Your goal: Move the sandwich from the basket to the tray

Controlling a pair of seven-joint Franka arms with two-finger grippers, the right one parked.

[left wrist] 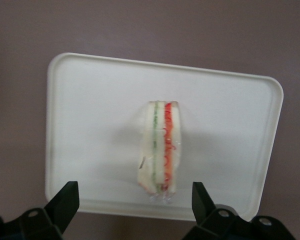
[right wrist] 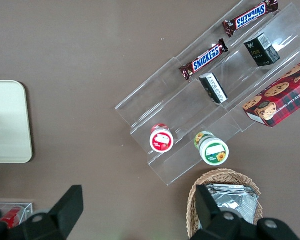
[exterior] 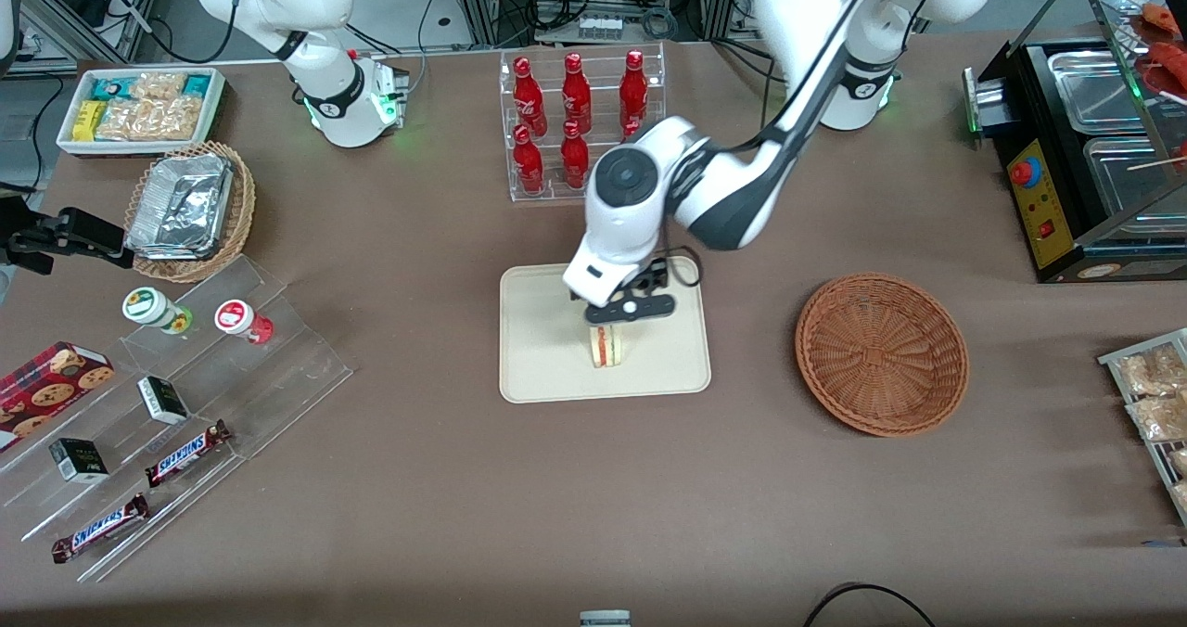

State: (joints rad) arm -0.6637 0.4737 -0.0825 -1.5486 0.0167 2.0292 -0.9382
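Note:
The sandwich (exterior: pixel 607 346) stands on its edge on the cream tray (exterior: pixel 547 367), with its red and green filling stripe facing up. In the left wrist view the sandwich (left wrist: pixel 161 150) rests on the tray (left wrist: pixel 90 125) between and ahead of the two black fingers (left wrist: pixel 65 200). My left gripper (exterior: pixel 629 310) hangs well above the sandwich, open and holding nothing; it also shows in the left wrist view (left wrist: pixel 134 191). The reddish-brown basket (exterior: pixel 881 353) sits beside the tray toward the working arm's end of the table and holds nothing. A corner of the tray (right wrist: pixel 7 122) shows in the right wrist view.
A clear rack of red bottles (exterior: pixel 580 121) stands farther from the camera than the tray. Clear acrylic steps with snacks (exterior: pixel 176 395), a tan wicker basket of foil containers (exterior: pixel 190 210) and a white snack box (exterior: pixel 139 108) lie toward the parked arm's end. A black food warmer (exterior: pixel 1085 145) stands at the working arm's end.

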